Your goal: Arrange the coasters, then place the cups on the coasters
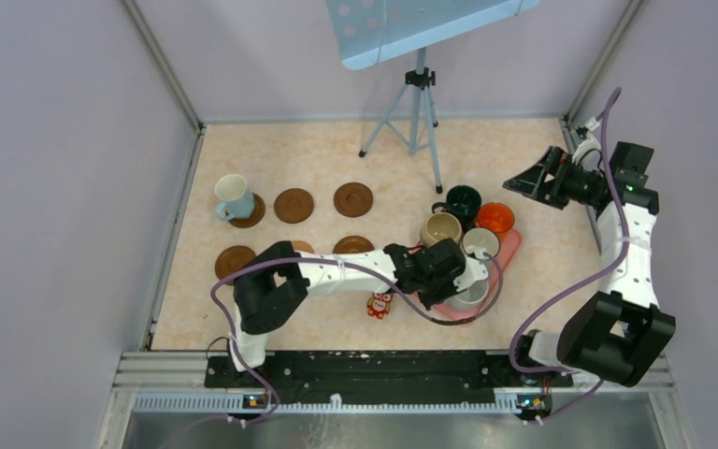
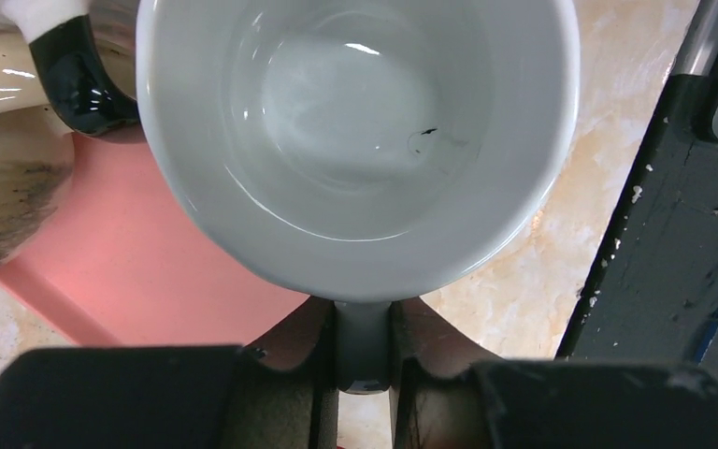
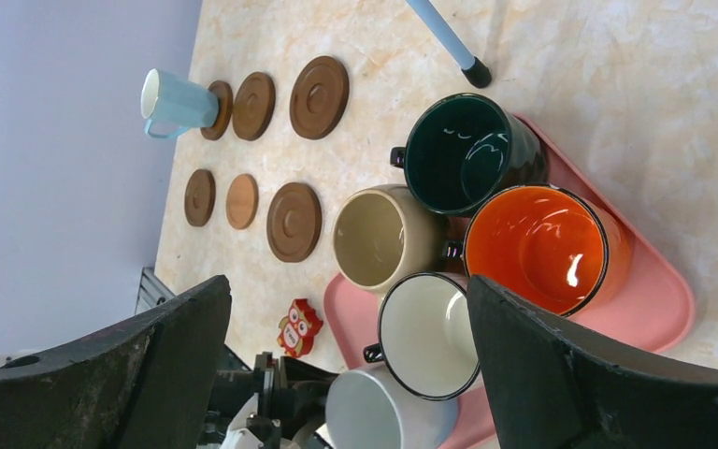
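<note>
The left gripper (image 2: 363, 348) was squeezed tight on the handle of the white round mug (image 2: 355, 122). That mug was at the near end of the flat pink tray (image 2: 140, 271). Behind it, bunched close together, stood a cream mug with a black rim (image 3: 428, 332), a beige mug (image 3: 374, 238), a dark green mug (image 3: 463, 154) and an orange mug (image 3: 535, 245). The right gripper (image 1: 524, 181) was spread wide, holding nothing, over by the far right side. Six round brown wooden coasters (image 1: 352, 199) lay in two rows to the left. A light blue mug (image 1: 233, 196) sat partly on the far left one.
</note>
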Tool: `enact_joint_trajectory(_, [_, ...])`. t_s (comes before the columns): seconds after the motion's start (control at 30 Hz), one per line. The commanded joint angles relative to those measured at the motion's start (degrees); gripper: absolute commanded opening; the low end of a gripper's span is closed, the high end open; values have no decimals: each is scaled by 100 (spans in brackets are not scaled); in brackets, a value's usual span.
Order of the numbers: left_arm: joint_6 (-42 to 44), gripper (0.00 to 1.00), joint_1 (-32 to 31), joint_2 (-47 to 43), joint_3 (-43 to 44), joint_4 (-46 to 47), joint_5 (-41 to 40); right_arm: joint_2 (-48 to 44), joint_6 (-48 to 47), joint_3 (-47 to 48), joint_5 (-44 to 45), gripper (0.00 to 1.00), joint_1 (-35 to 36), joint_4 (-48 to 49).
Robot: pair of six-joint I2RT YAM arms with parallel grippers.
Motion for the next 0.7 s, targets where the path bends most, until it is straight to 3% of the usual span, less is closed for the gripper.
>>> enact_joint_trajectory(0.0, [226,0,84,-296,217,-294,221,-179,-34,-5,-101,95,-2,170])
enact_joint_trajectory(0.27, [507,0,856,-1148,-89,-239,1808,-202,-93,-49,-77,95,0,192])
enact_joint_trajectory(0.67, [913,0,2550,-2579,-518,-403,2520,-74,-191,51,-244,95,-4,209])
